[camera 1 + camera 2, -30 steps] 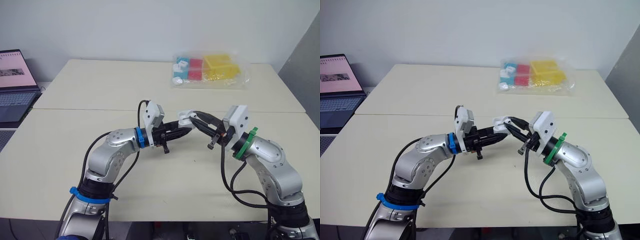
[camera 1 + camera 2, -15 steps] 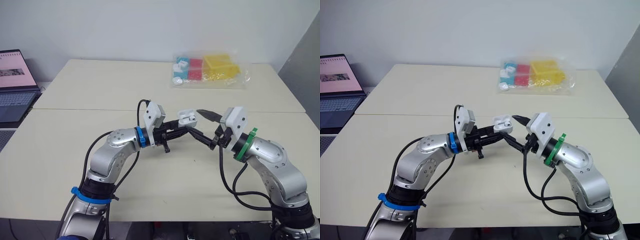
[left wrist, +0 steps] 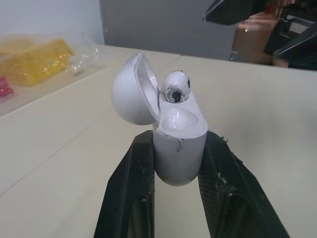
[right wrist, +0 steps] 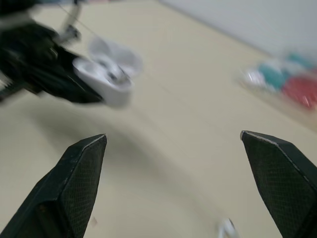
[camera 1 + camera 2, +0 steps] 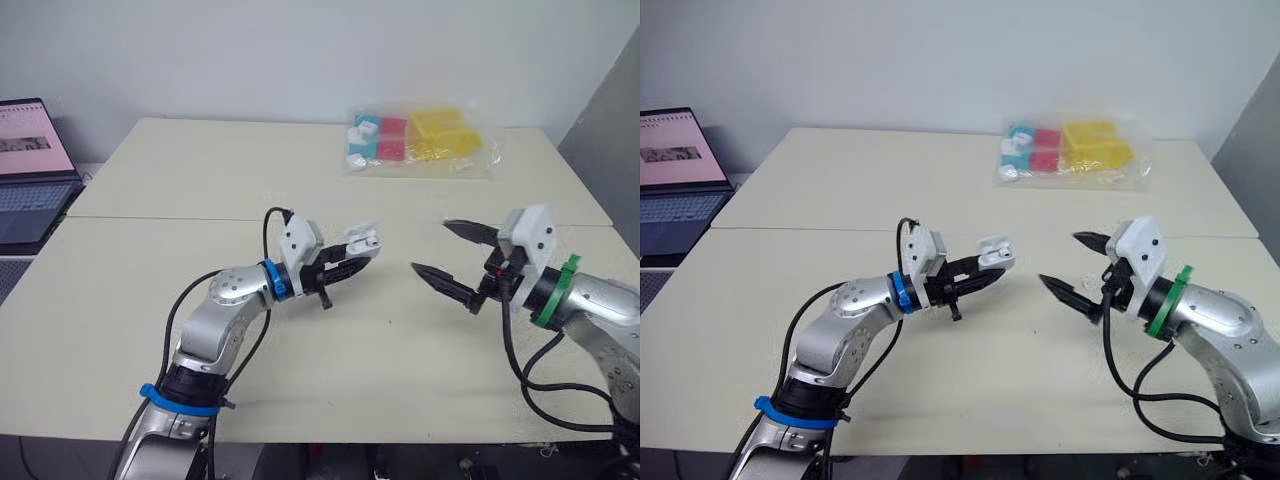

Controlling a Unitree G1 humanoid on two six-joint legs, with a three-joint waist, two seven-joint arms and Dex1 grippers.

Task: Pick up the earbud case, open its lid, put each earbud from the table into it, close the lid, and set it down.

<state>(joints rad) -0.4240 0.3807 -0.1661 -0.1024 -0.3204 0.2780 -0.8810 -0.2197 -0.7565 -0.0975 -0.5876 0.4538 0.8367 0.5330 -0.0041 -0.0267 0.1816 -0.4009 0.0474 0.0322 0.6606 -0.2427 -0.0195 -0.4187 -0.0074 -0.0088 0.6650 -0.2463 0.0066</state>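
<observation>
Table edges: the table point(image 5: 300, 180) has its near edge at 6 o'clock and its far edge at 12. A seam point(image 5: 150, 219) crosses it from 9 to 3.
Edge clutter: a clear bag point(image 5: 420, 140) of coloured pieces lies at 1 o'clock near the far edge. A laptop point(image 5: 30, 165) stands off the table at 10 o'clock.
Open room: bare tabletop lies between the two grippers and from them to the near edge.
Left gripper point(image 5: 362, 256): clamped on the lower body of the earbud case point(image 5: 362, 240), one black finger on each side, held above the middle of the table.
Right gripper point(image 5: 430, 246): fingers spread wide with nothing between them, at 3 o'clock of the case and well apart from it.
Case look: white, glossy and rounded, held upright.
Lid point(image 3: 131, 91): swung open to one side on its hinge.
Earbud point(image 3: 176, 88): one white bud sits in the case, its round head above the rim.
Small white thing point(image 4: 227, 229): on the table by the right gripper, too blurred to name.
</observation>
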